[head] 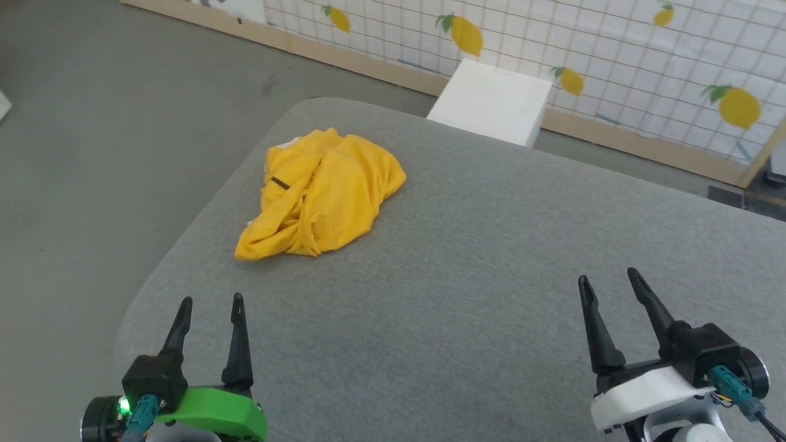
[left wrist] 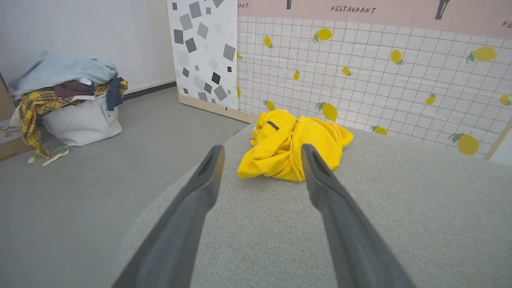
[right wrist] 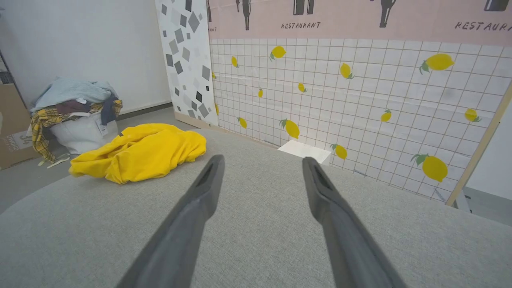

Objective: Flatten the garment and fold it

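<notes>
The bright yellow garment [head: 322, 193] lies crumpled in a heap on the far left part of the grey padded table [head: 479, 294]. A short black stripe and a bit of white show on it; its print is hidden in the folds. My left gripper [head: 211, 302] hovers open near the table's front left edge, well short of the heap. In the left wrist view the garment [left wrist: 294, 144] sits straight ahead beyond the fingers. My right gripper [head: 609, 276] is open at the front right, far from the garment [right wrist: 140, 158], which shows at that view's left.
A white box [head: 491, 101] stands on the floor behind the table. A lemon-print grid wall [head: 614, 55] runs along the back. A white laundry basket [left wrist: 82, 120] heaped with clothes sits on the grey floor to the left. The table's rounded left corner [head: 132, 331] is close to my left gripper.
</notes>
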Available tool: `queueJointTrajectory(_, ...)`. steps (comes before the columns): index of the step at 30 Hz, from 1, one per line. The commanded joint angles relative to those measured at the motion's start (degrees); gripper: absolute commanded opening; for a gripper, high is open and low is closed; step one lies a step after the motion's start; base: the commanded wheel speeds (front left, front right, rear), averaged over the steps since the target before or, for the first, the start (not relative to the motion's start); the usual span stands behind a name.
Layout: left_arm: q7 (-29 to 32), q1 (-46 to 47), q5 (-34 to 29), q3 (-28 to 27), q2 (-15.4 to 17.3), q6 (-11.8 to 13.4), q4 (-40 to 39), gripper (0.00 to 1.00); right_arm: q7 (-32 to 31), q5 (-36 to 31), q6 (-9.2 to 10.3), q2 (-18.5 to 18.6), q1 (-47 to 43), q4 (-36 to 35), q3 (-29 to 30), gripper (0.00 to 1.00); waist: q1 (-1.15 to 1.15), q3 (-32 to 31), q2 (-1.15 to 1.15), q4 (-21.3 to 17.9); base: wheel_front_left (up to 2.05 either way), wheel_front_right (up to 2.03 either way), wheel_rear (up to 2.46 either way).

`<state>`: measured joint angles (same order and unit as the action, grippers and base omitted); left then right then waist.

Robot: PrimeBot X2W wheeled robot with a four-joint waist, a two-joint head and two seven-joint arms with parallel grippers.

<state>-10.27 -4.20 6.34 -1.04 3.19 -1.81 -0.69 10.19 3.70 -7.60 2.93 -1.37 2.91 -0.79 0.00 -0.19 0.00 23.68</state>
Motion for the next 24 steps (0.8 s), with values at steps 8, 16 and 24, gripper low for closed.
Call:
queueJointTrajectory(8, -1.48, -1.49, 1.15, -0.47, -0.24, -0.64, 0.08, 1.0, 1.54, 1.06, 0.08, -0.04, 0.42, 0.81, -0.58, 1.0, 0.0, -0.4, 0.0, 3.48, 0.0, 0.0, 0.0)
queueJointTrajectory(16, -2.42, -1.99, 1.64, -0.63, -0.26, -0.92, 0.19, 1.0, 2.49, 1.44, 0.09, -0.04, 0.53, 1.29, -0.73, 1.0, 0.0, -0.71, 0.0, 5.25, 0.0, 0.0, 0.0)
queueJointTrajectory(24, -3.36, -2.43, 2.01, -0.81, -0.29, -1.31, 0.25, 1.0, 3.43, 1.74, 0.1, -0.05, 0.4, 1.69, -0.97, 1.0, 0.0, -1.0, 0.0, 7.11, 0.0, 0.0, 0.0)
